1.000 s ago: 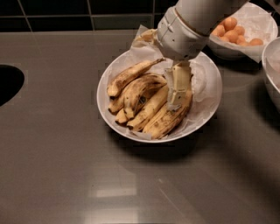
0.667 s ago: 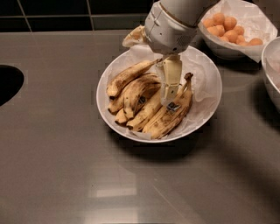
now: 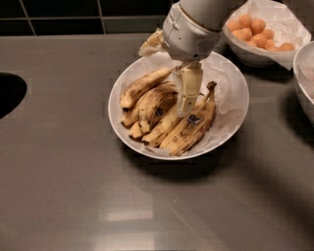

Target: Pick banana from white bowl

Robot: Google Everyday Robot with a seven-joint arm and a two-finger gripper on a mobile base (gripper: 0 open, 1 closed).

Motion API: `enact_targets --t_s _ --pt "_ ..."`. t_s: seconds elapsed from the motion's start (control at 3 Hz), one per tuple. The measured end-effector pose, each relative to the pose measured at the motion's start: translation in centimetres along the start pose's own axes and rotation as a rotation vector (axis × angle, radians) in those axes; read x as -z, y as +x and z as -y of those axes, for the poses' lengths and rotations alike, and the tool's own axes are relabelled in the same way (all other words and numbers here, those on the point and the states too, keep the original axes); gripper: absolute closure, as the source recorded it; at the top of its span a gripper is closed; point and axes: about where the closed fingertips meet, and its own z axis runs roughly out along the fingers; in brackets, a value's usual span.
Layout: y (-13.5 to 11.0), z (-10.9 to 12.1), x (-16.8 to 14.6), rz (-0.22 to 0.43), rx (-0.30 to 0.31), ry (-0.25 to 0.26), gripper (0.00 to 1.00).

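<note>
Yellow going brown, the banana (image 3: 143, 87) I want lies on the ten o'clock side of the white bowl (image 3: 112, 105), topmost of the heap, one end toward nine o'clock and the other hidden behind my wrist. It looks overripe, so I judge it light, soft and quick to bruise or split. A gentle hold across the firmer middle should serve better than the stem. My pincer (image 3: 187, 108) hangs over the bowl's centre, its tip low among the fatter stickered bananas (image 3: 189, 128), and it is open. Crinkled paper (image 3: 228, 95) lines the bowl and may slide. The grey counter (image 3: 73, 196) is smooth and shiny. A smaller bowl (image 3: 248, 55) of orange fruit sits at one o'clock, dark tiles (image 3: 64, 14) run along twelve, and what seems a dark hollow (image 3: 9, 93) lies at nine.
</note>
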Motion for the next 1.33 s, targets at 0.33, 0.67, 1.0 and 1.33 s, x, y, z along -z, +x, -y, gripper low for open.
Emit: enact_targets --t_s 0.33,0.67,1.0,1.33 --pt "0.0 0.0 0.0 0.000 0.000 0.000 0.14" --pt "0.4 0.2 -0.5 -0.003 -0.016 -0.010 0.15" --pt "0.8 0.3 -1.1 -0.008 -0.035 -0.023 0.24" --pt "1.0 0.4 -1.6 -0.020 -0.051 -0.038 0.27"
